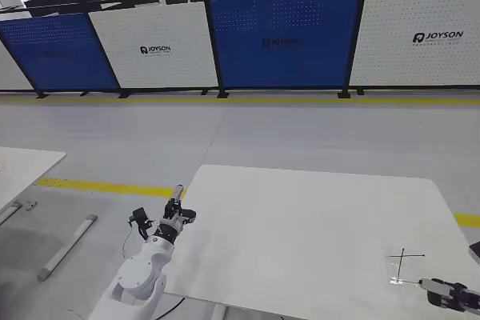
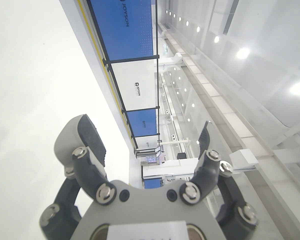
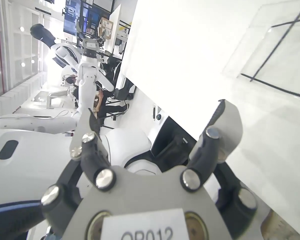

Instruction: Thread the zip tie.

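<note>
Thin black zip tie (image 1: 403, 257) strips lie crossed on a clear sheet (image 1: 398, 270) near the table's front right corner. The right wrist view shows the zip tie (image 3: 278, 42) as dark lines across that clear sheet (image 3: 265, 56). My right gripper (image 1: 426, 283) hovers just off the sheet's near edge, open and holding nothing, and its fingers (image 3: 223, 116) stand wide apart in its own view. My left gripper (image 1: 178, 196) sits at the table's left edge, far from the zip tie. It is also open (image 2: 150, 136) and empty.
The white table (image 1: 304, 232) is bare apart from the sheet. A second white table (image 1: 16, 168) stands to the far left across the floor. Blue and white pegboard panels (image 1: 280, 40) line the back of the room.
</note>
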Controlling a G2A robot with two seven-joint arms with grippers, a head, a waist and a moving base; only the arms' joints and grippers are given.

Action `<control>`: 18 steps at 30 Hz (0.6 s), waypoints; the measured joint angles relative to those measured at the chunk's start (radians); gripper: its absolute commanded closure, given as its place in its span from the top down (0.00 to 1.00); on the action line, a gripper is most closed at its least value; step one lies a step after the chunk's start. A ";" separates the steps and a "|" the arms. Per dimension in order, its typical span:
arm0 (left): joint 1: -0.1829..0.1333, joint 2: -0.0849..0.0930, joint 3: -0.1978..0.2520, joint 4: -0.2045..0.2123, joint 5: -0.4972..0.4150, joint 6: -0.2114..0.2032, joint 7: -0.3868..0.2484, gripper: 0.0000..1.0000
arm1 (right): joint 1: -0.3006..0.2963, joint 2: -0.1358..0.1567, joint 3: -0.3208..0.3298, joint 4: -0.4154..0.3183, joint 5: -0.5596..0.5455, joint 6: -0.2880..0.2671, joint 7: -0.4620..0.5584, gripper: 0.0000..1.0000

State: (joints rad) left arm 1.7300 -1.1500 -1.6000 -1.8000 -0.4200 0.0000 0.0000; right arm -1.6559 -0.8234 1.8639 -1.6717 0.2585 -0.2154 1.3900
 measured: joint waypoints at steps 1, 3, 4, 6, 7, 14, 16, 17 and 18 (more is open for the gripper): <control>0.000 0.000 0.000 0.000 0.000 0.000 0.000 1.00 | -0.011 0.021 0.009 0.013 0.023 -0.015 0.000 1.00; 0.000 0.000 0.000 0.000 0.000 0.000 0.000 1.00 | -0.040 0.067 0.033 0.043 0.062 -0.039 0.000 1.00; 0.000 0.000 0.000 0.000 0.000 0.000 0.000 1.00 | -0.051 0.086 0.037 0.051 0.065 -0.039 0.000 1.00; 0.000 0.000 0.000 0.000 0.000 0.000 0.000 1.00 | -0.061 0.122 0.032 0.067 0.032 -0.004 0.000 1.00; 0.000 0.000 0.000 0.000 0.000 0.000 0.000 1.00 | -0.059 0.129 0.031 0.070 0.015 0.016 0.000 1.00; 0.000 0.000 0.000 0.000 0.000 0.000 0.000 1.00 | -0.057 0.128 0.030 0.071 0.021 0.009 0.000 1.00; 0.000 0.000 0.000 0.000 0.000 0.000 0.000 1.00 | -0.057 0.128 0.030 0.071 0.021 0.009 0.000 1.00; 0.000 0.000 0.000 0.000 0.000 0.000 0.000 1.00 | -0.057 0.128 0.030 0.071 0.021 0.009 0.000 1.00; 0.000 0.000 0.000 0.000 0.000 0.000 0.000 1.00 | -0.057 0.128 0.030 0.070 0.021 0.009 0.000 1.00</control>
State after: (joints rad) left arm 1.7300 -1.1500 -1.6000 -1.8000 -0.4200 0.0000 0.0000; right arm -1.7132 -0.6952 1.8940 -1.6012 0.2799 -0.2068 1.3900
